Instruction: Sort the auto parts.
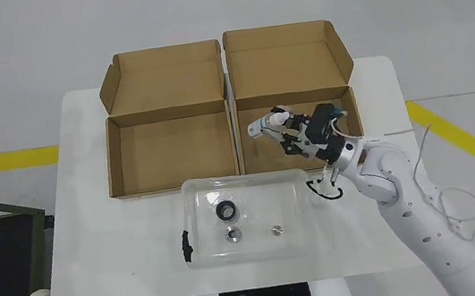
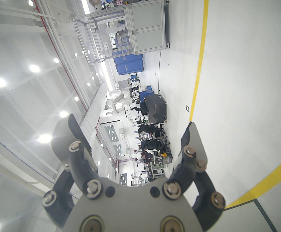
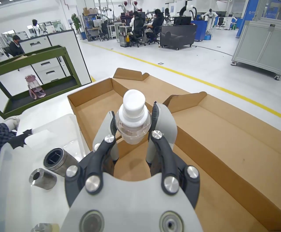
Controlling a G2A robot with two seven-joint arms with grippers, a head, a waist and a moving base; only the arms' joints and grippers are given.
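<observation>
The right gripper (image 3: 134, 125) is clamped on a clear part with a white cap (image 3: 134, 103), held over the right cardboard box (image 1: 257, 159) on the side nearest the left box (image 1: 166, 153). In front of the boxes on the white surface (image 1: 93, 212) sits a clear tray (image 1: 253, 195) with a metal sleeve (image 1: 226, 211) and two smaller metal pieces (image 1: 234, 234) in it. The left gripper (image 2: 131, 123) stands wide open, holding nothing.

I can't see the sides of the clear bulb-shaped plastic part with a white cap (image 3: 134, 101) behind the fingers (image 3: 164, 119) of the right gripper (image 3: 133, 111), and a grey metal piece (image 3: 42, 228) is cut off at the right wrist view's edge.
</observation>
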